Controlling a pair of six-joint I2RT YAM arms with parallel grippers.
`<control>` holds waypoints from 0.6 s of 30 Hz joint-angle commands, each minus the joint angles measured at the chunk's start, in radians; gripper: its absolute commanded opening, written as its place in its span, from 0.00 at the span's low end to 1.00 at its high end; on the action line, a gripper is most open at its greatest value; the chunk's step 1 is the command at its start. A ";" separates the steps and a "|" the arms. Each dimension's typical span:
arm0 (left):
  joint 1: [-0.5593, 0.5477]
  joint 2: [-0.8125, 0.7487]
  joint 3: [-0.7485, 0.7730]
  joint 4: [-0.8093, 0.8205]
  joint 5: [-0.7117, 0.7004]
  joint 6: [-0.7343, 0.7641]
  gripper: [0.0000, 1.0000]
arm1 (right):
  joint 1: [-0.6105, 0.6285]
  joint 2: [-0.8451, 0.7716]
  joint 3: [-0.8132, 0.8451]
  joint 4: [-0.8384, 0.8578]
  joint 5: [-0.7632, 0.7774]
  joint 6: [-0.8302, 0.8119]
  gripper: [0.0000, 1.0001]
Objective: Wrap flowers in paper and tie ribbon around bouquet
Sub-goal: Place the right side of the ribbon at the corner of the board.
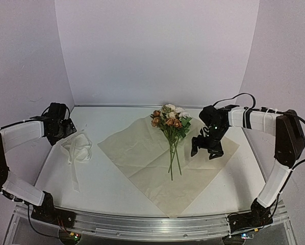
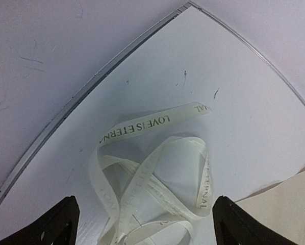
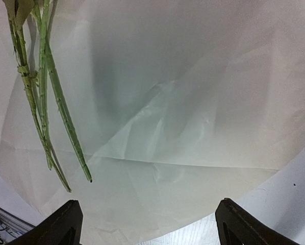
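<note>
The flowers (image 1: pixel 170 119) lie on the paper (image 1: pixel 142 153), rust, pink and cream heads toward the back and thin green stems (image 3: pixel 44 102) pointing to the front. The pale tan sheet is spread flat like a diamond. My right gripper (image 1: pixel 203 153) hangs open just right of the stems, above the paper (image 3: pixel 183 102), with nothing between its fingers (image 3: pixel 60 224). The cream ribbon (image 1: pixel 77 150) lies bunched in loops left of the paper. My left gripper (image 1: pixel 71 133) is behind it, open. In the left wrist view the lettered ribbon (image 2: pixel 152 173) lies between the spread fingers (image 2: pixel 50 224), untouched.
White walls enclose the table (image 1: pixel 117 194) at the back and both sides. A metal rail (image 1: pixel 152 224) runs along the front edge between the arm bases. A corner of the paper (image 2: pixel 290 199) reaches close to the ribbon.
</note>
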 commanded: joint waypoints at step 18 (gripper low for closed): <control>-0.237 0.012 -0.095 0.178 0.450 -0.286 0.76 | 0.139 0.221 0.268 -0.022 0.098 0.118 0.68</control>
